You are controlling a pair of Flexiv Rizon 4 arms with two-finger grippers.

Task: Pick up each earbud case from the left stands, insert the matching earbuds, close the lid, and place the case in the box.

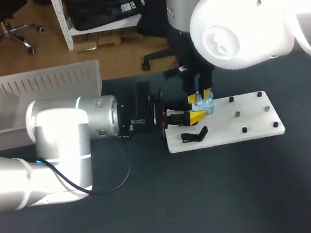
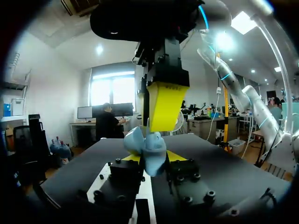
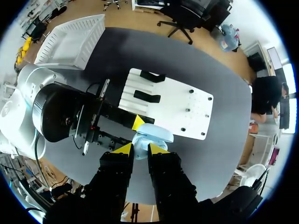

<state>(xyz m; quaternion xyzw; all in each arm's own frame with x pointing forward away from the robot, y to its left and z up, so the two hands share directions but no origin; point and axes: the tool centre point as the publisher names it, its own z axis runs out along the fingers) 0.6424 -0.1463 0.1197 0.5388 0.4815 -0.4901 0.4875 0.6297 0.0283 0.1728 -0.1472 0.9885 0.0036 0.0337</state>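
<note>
One case (image 2: 145, 150), apparently in left gripper (image 2: 153, 157)

no text, label, number or sign is legible anywhere on the table (image 1: 156, 218).

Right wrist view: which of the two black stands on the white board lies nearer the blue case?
The inner stand, just beyond the case; the other stand lies past it, at the board's far edge.
</note>
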